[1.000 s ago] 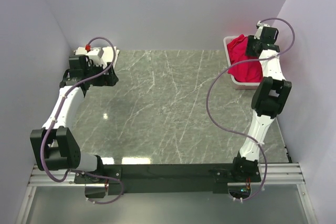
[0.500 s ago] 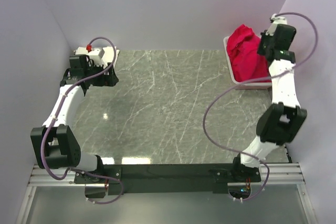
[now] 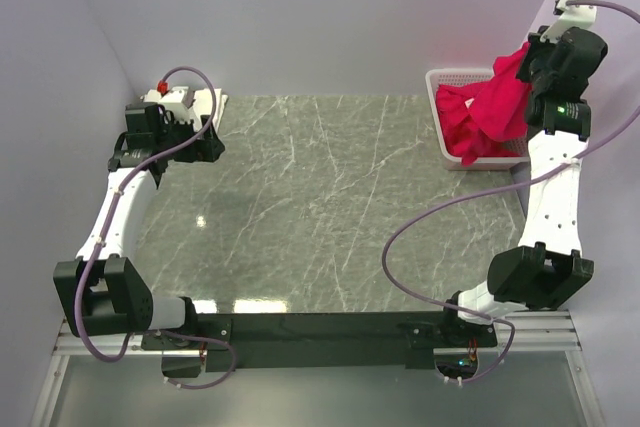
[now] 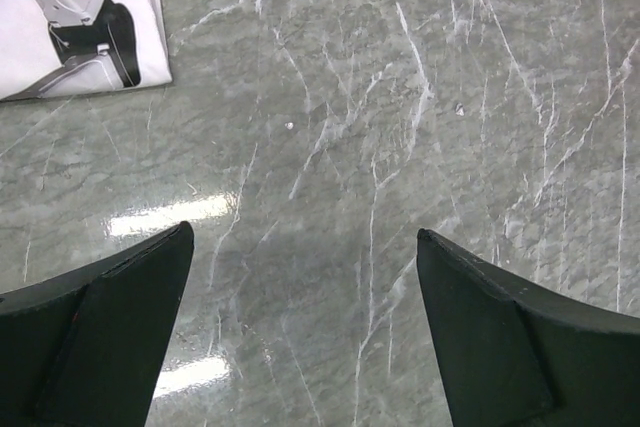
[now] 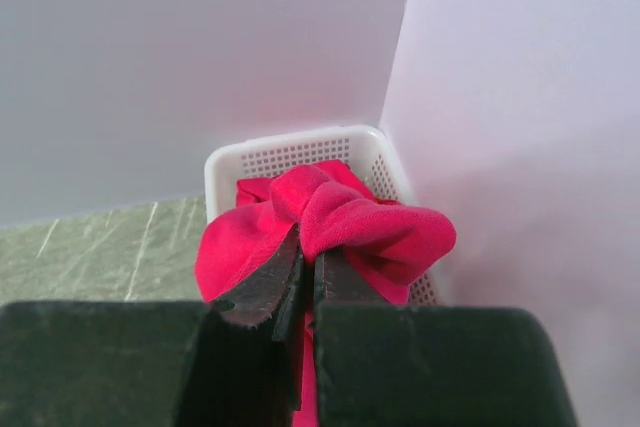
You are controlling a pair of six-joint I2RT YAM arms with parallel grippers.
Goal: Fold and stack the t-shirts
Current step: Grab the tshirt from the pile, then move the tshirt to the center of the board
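Just below the right gripper [image 5: 303,265], whose jaws pinch a bunched red t-shirt [image 5: 350,222], sits the white lattice basket [image 5: 290,152], holding more red cloth [image 3: 462,132]. Ahead and left of the wide-open left gripper [image 4: 300,257], a white printed t-shirt [image 4: 60,17] lies on the table [image 4: 400,97].

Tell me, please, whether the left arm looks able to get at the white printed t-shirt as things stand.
Probably yes. The left gripper hangs open over bare table, and the white printed t-shirt lies flat close by, off to one side, with nothing between them that I can see.
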